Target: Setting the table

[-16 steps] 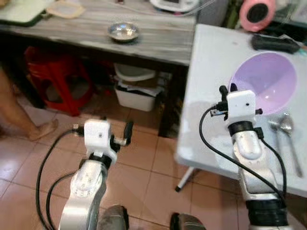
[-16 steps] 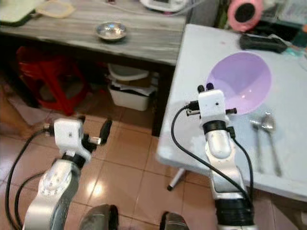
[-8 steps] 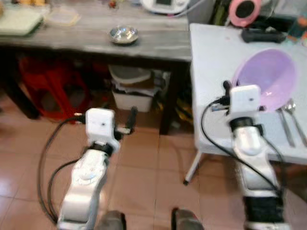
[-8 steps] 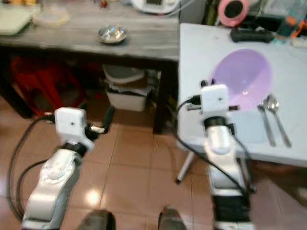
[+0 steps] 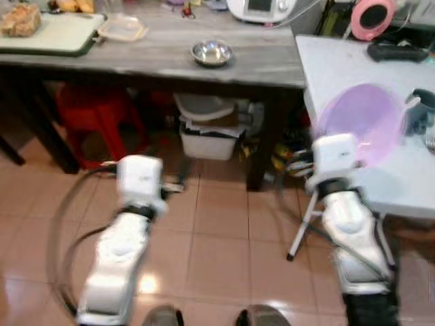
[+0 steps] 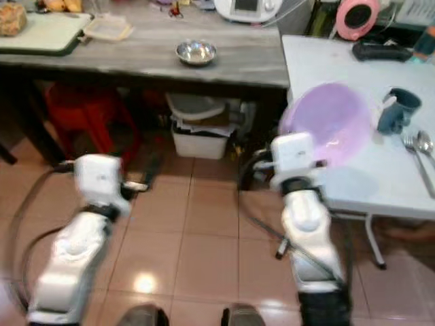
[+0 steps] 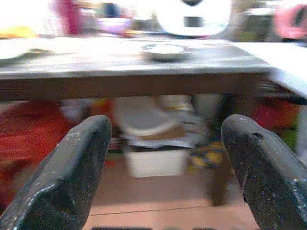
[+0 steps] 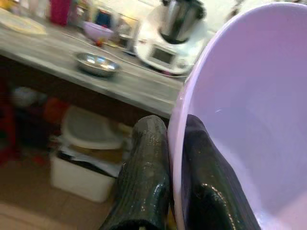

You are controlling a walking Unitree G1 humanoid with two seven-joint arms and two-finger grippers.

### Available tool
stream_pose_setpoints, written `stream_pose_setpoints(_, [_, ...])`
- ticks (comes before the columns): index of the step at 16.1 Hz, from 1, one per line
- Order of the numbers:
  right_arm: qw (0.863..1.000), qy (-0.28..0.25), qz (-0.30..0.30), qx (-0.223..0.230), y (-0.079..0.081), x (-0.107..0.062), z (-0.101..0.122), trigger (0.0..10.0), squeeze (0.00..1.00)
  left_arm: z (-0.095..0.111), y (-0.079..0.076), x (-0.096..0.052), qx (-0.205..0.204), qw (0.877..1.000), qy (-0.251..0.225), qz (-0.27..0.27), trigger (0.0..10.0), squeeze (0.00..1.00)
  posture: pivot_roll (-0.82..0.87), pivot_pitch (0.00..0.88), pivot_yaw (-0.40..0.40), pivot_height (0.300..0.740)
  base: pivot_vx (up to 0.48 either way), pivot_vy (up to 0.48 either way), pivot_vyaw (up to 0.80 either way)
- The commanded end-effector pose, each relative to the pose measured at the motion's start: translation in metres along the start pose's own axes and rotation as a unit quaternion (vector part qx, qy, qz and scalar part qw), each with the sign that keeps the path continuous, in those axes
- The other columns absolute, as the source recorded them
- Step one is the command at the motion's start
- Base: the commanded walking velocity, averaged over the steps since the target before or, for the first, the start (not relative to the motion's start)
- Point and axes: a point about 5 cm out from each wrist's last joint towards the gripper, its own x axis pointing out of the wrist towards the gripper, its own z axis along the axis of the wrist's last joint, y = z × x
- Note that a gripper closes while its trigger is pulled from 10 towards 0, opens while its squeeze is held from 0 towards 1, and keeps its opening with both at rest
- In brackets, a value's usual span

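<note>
Pinching the purple bowl's (image 8: 249, 120) rim, the right end effector (image 8: 168, 182) is half hidden; left end effector (image 7: 165, 167) spread.

Glossy plastic bowl (image 8: 249, 124); shiny metal dish (image 6: 196, 52)

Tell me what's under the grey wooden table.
Under the grey wooden table sit a red stool and a white bin with a round white lid resting on it. Papers and cardboard show at the top of the bin, and the space behind is in shadow.

Home kitchen: tiled floor (image 5: 217, 231), cooking appliance (image 6: 246, 8), steel bowl (image 6: 196, 52).
</note>
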Motion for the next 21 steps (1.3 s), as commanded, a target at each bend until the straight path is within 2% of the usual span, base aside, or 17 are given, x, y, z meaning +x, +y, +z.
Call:
stream_pose_setpoints(1, [1.0, -0.001, -0.012, 0.0, -0.009, -0.002, 0.003, 10.0, 0.0, 0.001, -0.004, 0.001, -0.001, 1.0, -0.003, 0.002, 10.0, 0.0, 0.03, 0.059, -0.01, 0.74, 0.45, 0.0, 0.0])
stream_pose_setpoints(3, [0.999, 0.028, -0.009, 0.032, -0.005, -0.017, -0.009, 10.0, 0.0, 0.001, 0.001, 0.002, 0.01, 1.0, -0.001, 0.019, 10.0, 0.0, 0.02, 0.048, -0.007, 0.74, 0.465, 0.0, 0.0])
stream_pose_setpoints(5, [0.999, 0.034, -0.003, 0.027, 0.0, -0.02, -0.011, 10.0, 0.0, 0.001, -0.004, 0.004, 0.021, 1.0, -0.003, 0.007, 10.0, 0.0, 0.02, 0.043, -0.003, 0.74, 0.48, 0.0, 0.0])
stream_pose_setpoints(8, [0.999, 0.024, -0.002, 0.03, 0.0, -0.014, -0.007, 10.0, 0.0, 0.001, -0.011, 0.006, 0.017, 1.0, -0.005, -0.01, 10.0, 0.0, 0.01, 0.033, 0.0, 0.74, 0.48, 0.0, 0.74])
stream_pose_setpoints(13, [0.999, 0.01, 0.009, 0.05, 0.003, -0.004, 0.0, 10.0, 0.0, 0.002, -0.012, 0.008, 0.017, 1.0, -0.01, -0.016, 10.0, 0.0, 0.02, 0.029, 0.002, 0.74, 0.48, 0.0, 0.0])
stream_pose_setpoints(21, [0.998, -0.013, 0.01, 0.054, 0.003, 0.013, 0.011, 10.0, 0.0, 0.006, -0.015, 0.009, 0.019, 0.999, -0.022, -0.029, 10.0, 0.0, 0.02, 0.041, 0.0, 0.74, 0.48, 0.0, 0.0])
